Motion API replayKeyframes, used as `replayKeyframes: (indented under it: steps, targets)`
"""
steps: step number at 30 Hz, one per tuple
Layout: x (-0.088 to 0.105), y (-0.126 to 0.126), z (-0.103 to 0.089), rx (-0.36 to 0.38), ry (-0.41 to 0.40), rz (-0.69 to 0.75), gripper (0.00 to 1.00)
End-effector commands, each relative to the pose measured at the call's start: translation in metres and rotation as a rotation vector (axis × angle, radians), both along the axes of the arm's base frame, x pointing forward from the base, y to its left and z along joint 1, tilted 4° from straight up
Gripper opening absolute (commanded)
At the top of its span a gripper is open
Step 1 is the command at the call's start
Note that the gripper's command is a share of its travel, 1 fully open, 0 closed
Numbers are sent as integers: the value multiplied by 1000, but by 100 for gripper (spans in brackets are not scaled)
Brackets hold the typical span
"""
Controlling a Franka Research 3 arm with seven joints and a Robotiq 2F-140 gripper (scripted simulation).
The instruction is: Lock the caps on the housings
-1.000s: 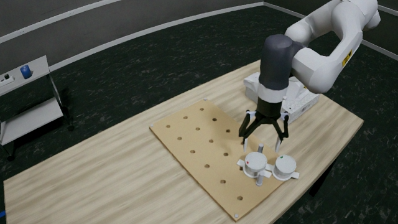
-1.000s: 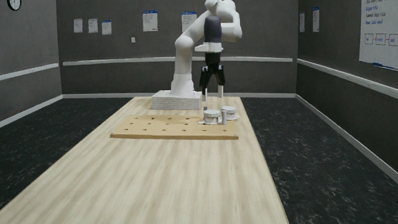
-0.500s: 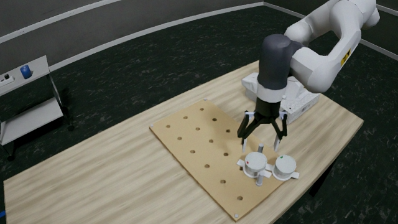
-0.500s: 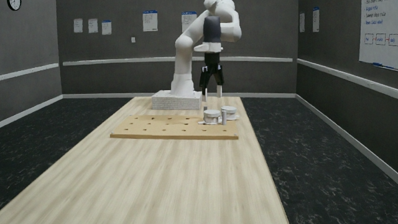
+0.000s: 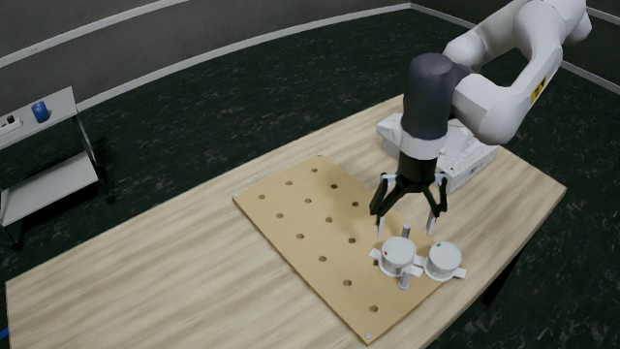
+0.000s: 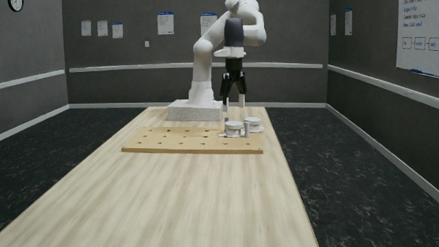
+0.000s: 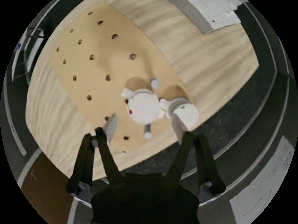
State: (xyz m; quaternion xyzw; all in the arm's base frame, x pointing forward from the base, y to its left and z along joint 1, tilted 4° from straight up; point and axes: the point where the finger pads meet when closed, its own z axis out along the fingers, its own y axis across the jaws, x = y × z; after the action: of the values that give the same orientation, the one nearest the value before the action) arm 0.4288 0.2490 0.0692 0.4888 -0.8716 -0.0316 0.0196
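From the top, the end effector (image 5: 406, 229) (image 6: 234, 105) (image 7: 144, 119) hangs open above the red-marked housing (image 5: 398, 259) (image 6: 234, 130) (image 7: 144, 107), upright on the pegboard (image 5: 300, 213) (image 6: 164, 150) (image 7: 75, 50) between two pegs; the green-marked housing (image 5: 443, 262) (image 6: 252, 124) (image 7: 184, 114) stands by the pegboard's edge. The exterior view shows air under the fingertips and both housings near one side of the counter (image 5: 160, 271) (image 6: 164, 199) (image 7: 220, 55). In the wrist view, bare pegboard stretches away beyond the housings.

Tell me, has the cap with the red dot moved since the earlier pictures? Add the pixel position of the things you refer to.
No, the red-dotted cap (image 5: 399, 248) (image 6: 234, 124) (image 7: 144, 107) stays in place between the two grey pegs (image 5: 406, 232) (image 6: 247, 130) (image 7: 155, 83).
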Motion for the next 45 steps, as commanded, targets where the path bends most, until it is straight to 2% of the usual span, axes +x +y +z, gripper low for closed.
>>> replayKeyframes:
  steps: [1,26,45]
  targets:
    - [2,0,1,1,-3,9,78]
    - [1,0,-4,1,-3,9,78]
    - [1,0,-21,1,-3,9,78]
